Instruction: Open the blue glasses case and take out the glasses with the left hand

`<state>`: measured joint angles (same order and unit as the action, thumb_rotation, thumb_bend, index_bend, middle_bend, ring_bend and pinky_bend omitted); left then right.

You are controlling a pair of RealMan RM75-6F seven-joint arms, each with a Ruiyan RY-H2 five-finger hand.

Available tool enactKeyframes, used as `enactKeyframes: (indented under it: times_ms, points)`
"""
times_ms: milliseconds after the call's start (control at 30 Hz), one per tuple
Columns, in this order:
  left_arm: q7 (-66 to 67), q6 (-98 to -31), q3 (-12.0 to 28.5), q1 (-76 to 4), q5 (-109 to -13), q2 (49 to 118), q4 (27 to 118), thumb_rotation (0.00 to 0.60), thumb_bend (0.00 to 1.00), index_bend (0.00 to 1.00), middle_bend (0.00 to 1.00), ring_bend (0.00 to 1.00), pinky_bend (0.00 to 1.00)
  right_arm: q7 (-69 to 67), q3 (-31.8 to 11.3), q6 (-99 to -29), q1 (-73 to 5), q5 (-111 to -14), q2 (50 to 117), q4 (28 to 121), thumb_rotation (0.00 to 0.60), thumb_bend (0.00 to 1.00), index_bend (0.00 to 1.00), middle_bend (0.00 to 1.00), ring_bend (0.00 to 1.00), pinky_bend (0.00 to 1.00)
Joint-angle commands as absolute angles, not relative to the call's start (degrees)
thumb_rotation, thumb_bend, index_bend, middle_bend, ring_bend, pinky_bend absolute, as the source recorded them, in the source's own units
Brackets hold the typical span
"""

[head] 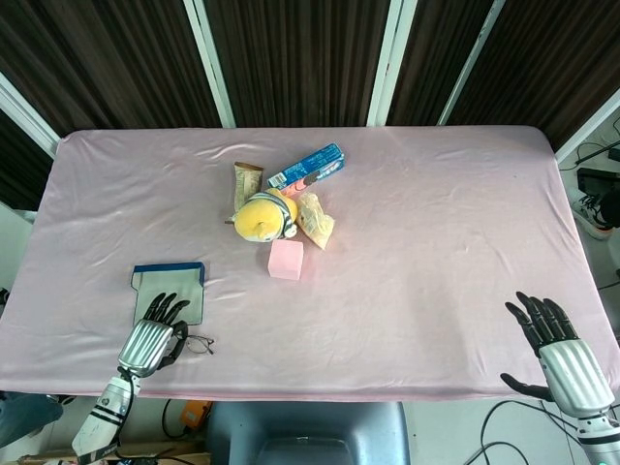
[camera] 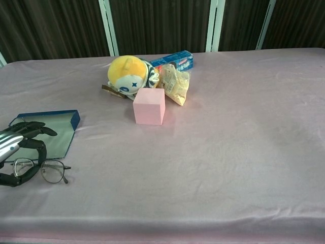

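Observation:
The blue glasses case (head: 170, 290) (camera: 49, 133) lies open on the pink cloth at the near left, its grey lining up and nothing inside. Just in front of it are the thin-framed glasses (head: 197, 344) (camera: 44, 170), out of the case. My left hand (head: 150, 339) (camera: 19, 150) curls its thumb and a finger around their left lens and holds them there. Their right lens sits low at the cloth. My right hand (head: 552, 341) hovers with fingers spread and empty at the near right table edge, seen only in the head view.
A pink cube (head: 286, 259) (camera: 149, 105) stands mid-table. Behind it cluster a yellow plush toy (head: 263, 216) (camera: 127, 74), a snack bag (head: 315, 220) (camera: 175, 84), a blue box (head: 307, 166) (camera: 174, 60) and a brown bar wrapper (head: 246, 181). Dark slatted panels back the table.

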<state>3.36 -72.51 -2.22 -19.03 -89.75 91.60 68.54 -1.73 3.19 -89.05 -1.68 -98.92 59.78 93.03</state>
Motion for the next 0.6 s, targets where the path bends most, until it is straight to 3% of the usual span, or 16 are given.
enactKeyframes:
  times_ms: [33, 300, 600]
  points:
    - [3.3, -73.3, -1.9, -19.3, -90.5, 90.6, 70.7, 0.600, 0.55, 0.66, 0.15, 0.00, 0.03, -1.6, 3.2, -89.0, -1.7, -99.0, 59.8, 93.1, 0.600, 0.19, 0.00, 0.00, 0.00, 0.09]
    - [6.9, -71.9, -0.4, -21.9, -91.3, 87.7, 81.3, 0.600, 0.55, 0.66, 0.15, 0.00, 0.03, -1.2, 3.3, -88.8, -1.8, -99.1, 59.9, 93.1, 0.600, 0.19, 0.00, 0.00, 0.00, 0.09]
    - [18.6, -68.5, 2.8, -25.5, -89.7, 91.2, 87.5, 0.600, 0.55, 0.65, 0.15, 0.00, 0.03, -2.3, 3.2, -89.2, -1.8, -99.2, 59.5, 93.1, 0.600, 0.19, 0.00, 0.00, 0.00, 0.09]
